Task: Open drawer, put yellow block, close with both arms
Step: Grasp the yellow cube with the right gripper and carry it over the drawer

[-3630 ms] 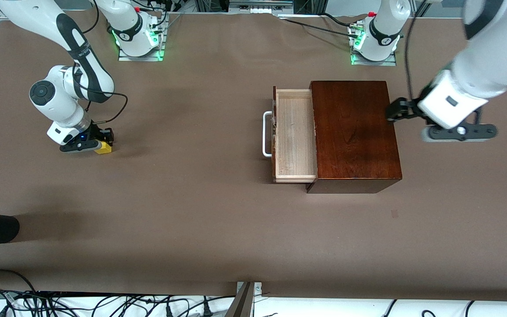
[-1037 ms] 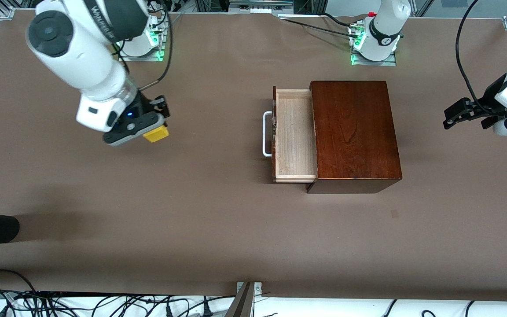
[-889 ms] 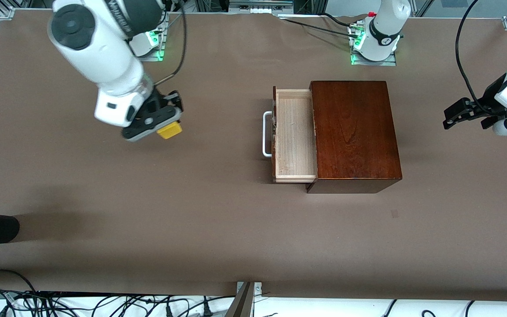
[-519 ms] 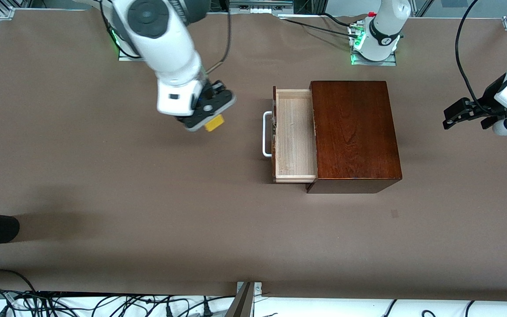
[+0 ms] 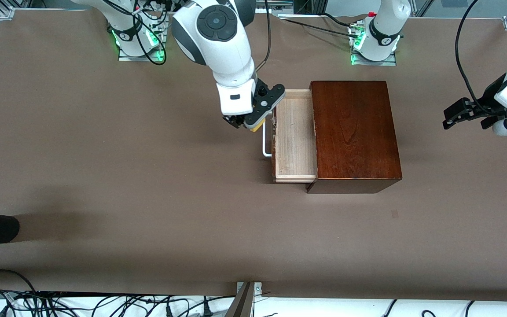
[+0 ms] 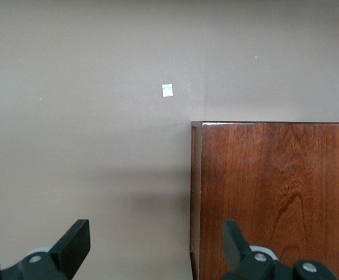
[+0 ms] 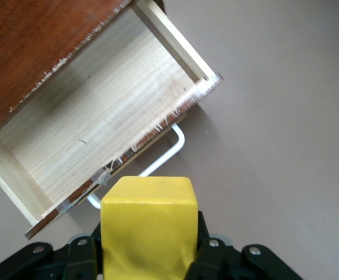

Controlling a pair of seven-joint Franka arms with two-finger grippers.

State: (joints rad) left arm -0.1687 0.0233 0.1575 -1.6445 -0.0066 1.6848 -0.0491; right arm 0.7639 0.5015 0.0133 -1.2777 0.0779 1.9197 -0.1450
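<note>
My right tool [image 5: 253,123], clamped on the yellow block [image 7: 149,224], hangs over the drawer's white handle [image 5: 265,145]; the open drawer [image 5: 295,136] lies just toward the left arm's end. My left tool [image 5: 467,115], fingers apart, waits.

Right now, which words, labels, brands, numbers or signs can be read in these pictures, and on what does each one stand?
No text can be read.
Dark marks on both white arm bases: too small to read.
Small white square on brown table: blank, as far as shows.
Black right pincer, shut on small yellow cube over the white handle: no lettering.
</note>
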